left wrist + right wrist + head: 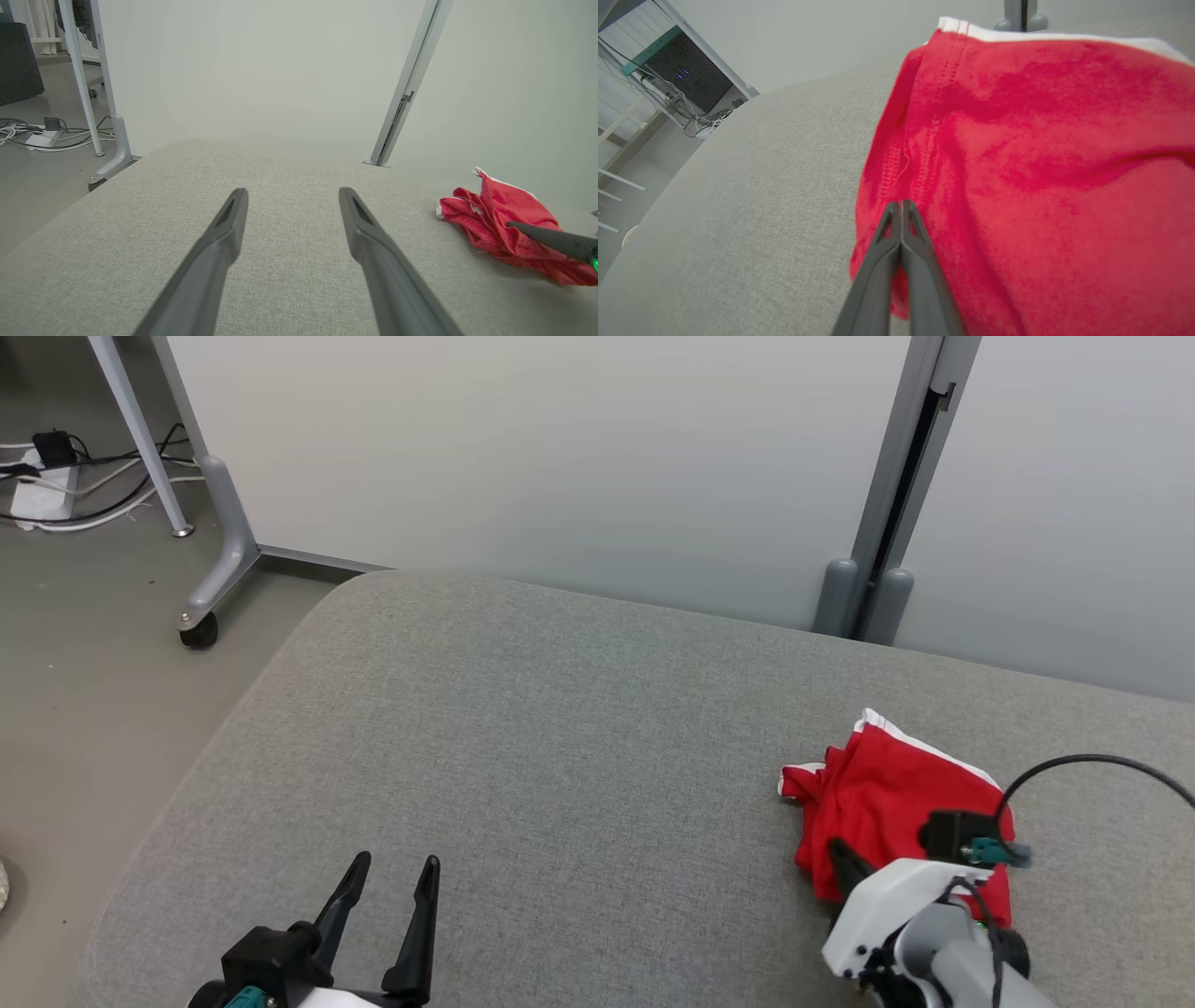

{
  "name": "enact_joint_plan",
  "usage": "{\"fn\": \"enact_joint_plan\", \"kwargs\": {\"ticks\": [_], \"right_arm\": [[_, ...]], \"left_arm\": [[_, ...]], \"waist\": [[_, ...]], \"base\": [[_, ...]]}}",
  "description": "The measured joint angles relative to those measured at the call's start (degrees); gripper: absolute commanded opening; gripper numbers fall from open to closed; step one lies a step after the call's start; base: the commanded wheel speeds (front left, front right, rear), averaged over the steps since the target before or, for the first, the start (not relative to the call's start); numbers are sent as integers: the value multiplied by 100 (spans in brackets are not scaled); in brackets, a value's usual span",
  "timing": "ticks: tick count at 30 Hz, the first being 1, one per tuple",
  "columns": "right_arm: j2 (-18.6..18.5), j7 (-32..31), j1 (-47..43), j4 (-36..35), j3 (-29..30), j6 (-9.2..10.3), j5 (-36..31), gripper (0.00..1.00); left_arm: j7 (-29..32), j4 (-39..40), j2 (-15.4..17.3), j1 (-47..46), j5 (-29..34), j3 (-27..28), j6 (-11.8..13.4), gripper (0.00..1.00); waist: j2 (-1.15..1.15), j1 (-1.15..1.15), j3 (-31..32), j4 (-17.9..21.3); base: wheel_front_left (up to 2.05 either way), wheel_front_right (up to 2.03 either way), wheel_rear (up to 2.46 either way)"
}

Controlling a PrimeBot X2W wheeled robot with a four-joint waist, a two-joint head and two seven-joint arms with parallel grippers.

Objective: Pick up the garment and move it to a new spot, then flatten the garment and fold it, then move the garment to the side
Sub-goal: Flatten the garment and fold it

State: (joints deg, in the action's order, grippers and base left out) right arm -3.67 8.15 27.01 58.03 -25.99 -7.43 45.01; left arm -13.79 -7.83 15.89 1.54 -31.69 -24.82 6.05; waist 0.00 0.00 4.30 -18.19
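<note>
**Right jaws closed at the garment, left jaws open**

The right jaws are pressed tight together, their tips on a stitched seam near one edge of the garment (1017, 163). Whether any cloth is caught between them is hard to tell from the right wrist view. The left jaws stand wide apart over bare desk (560, 756), well apart from the garment.

The garment (887, 803) is red with white trim and lies crumpled on the right part of the grey fabric-topped desk, partly under the right wrist in the head view. In the left wrist view it (504, 210) sits off to the right, with one dark finger of the right arm across it.

Behind the desk runs a pale partition (560, 457) with a grey post (896, 476). On the floor to the left are a caster (198, 630) and cables (56, 485).
</note>
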Motion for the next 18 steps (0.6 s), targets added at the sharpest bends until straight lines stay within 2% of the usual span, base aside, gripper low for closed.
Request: {"fn": "enact_joint_plan", "kwargs": {"ticks": [5,8,11,14,16,18], "right_arm": [[79,-93,-217,-725,-889,0,367,0],[75,141,-213,-1078,-1187,0,528,0],[-183,382,-188,-1451,-1373,0,589,0],[-555,555,-181,-1846,-1374,0,588,39],[-772,611,-190,-2108,-1301,0,556,100],[-993,653,-238,-2334,-1160,0,438,100]], "left_arm": [[-1,4,-29,-6,-8,-15,7,100],[-8,8,-27,-7,-11,-1,41,100],[-21,13,-23,10,-18,26,57,100],[-38,34,-23,58,-30,58,59,100],[-47,48,-25,67,-41,81,63,100],[-63,62,-38,84,-46,92,63,100]], "waist": [[0,0,18,48],[0,0,50,141],[0,0,94,270],[0,0,142,440],[0,0,172,579],[0,0,199,728]], "base": [[0,0,0],[0,0,0],[0,0,0],[0,0,0],[0,0,0],[0,0,0]]}}
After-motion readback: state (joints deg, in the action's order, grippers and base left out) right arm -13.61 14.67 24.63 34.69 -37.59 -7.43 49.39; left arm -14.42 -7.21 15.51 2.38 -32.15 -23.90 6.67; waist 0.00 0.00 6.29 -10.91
